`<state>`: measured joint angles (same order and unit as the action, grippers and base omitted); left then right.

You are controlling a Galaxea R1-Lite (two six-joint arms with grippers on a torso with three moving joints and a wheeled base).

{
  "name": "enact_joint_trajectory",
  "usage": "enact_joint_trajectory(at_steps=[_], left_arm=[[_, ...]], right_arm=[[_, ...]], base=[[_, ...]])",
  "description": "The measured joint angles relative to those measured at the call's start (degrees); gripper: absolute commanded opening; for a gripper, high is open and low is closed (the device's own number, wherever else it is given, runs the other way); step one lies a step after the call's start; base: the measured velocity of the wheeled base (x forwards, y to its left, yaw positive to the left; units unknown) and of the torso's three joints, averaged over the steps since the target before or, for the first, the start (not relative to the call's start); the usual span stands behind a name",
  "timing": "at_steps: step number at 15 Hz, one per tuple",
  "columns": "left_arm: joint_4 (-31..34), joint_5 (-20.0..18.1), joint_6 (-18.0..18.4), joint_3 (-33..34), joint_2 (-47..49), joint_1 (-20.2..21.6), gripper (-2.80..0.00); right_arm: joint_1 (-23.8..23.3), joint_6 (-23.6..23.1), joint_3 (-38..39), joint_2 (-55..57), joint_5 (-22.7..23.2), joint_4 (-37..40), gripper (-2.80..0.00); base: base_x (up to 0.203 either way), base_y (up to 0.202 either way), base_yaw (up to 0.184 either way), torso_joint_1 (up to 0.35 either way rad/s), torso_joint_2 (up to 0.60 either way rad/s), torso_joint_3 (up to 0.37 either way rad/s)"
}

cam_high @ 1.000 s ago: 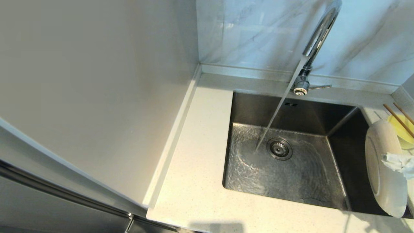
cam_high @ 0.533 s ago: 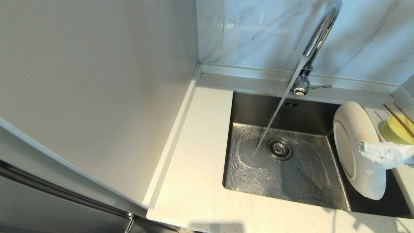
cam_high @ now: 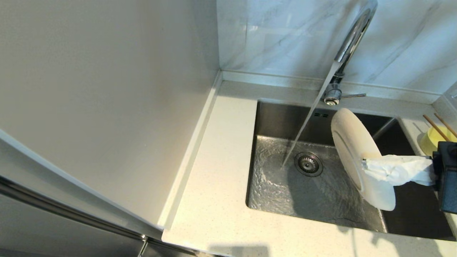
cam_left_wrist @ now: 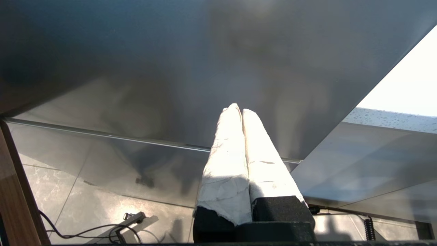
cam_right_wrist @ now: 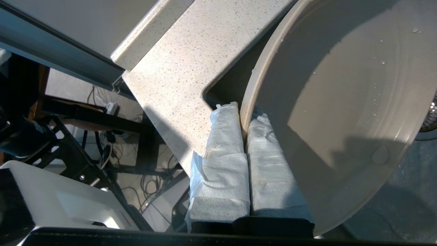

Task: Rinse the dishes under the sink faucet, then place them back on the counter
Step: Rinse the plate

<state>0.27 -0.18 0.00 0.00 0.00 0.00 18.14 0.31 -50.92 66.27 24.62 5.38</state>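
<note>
My right gripper [cam_high: 365, 166] [cam_right_wrist: 243, 114], its fingers wrapped in white paper, is shut on the rim of the pale cream plate [cam_high: 351, 150] [cam_right_wrist: 341, 102]. The plate hangs on edge over the right half of the steel sink [cam_high: 285, 117], just right of the water stream [cam_high: 307, 121] that runs from the chrome faucet [cam_high: 351, 35] to beside the drain strainer [cam_high: 308, 164]. The yellow bowl [cam_high: 430, 137] with the brown chopsticks [cam_high: 436, 127] across it sits on the counter [cam_high: 221, 171] at the far right. My left gripper [cam_left_wrist: 238, 110] is shut on nothing, parked in front of the grey panel.
A plain grey panel [cam_high: 107, 89] stands along the counter's left side, and the marble wall [cam_high: 278, 35] rises behind the raised back rim. The faucet's thin lever [cam_high: 353, 95] points right from its base. Cables and a stand lie on the floor [cam_left_wrist: 102, 218].
The right gripper has carried the plate leftward from the sink's right edge to over the basin, close to the running water. The water keeps running; the left arm shows no movement.
</note>
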Motion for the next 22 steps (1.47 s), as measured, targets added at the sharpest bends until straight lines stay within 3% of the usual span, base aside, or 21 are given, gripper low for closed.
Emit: enact_joint_trajectory(at_steps=[2,5,9,14,22], left_arm=[[0.0,0.0,0.0,0.0,0.0,0.0,-2.80],[0.0,0.0,0.0,0.0,0.0,0.0,-2.80],[0.0,0.0,0.0,0.0,0.0,0.0,-2.80],[0.0,0.0,0.0,0.0,0.0,0.0,-2.80],[0.0,0.0,0.0,0.0,0.0,0.0,-2.80]], right_arm=[[0.8,-3.1,-1.3,2.4,-1.5,0.0,-2.80],[1.2,-3.7,-4.0,6.8,-2.7,-0.9,-2.80],[1.3,1.8,-7.2,12.4,-6.5,-7.0,-2.80],[1.2,16.0,-13.3,17.0,-11.3,-7.5,-2.80],[1.3,17.3,-17.5,20.6,-13.2,-7.2,-2.80]], base=[[0.000,0.000,0.000,0.000,0.00,0.000],[0.000,0.000,0.000,0.000,0.00,0.000],[0.000,0.000,0.000,0.000,0.00,0.000],[0.000,0.000,0.000,0.000,0.00,0.000],[0.000,0.000,0.000,0.000,0.00,0.000]])
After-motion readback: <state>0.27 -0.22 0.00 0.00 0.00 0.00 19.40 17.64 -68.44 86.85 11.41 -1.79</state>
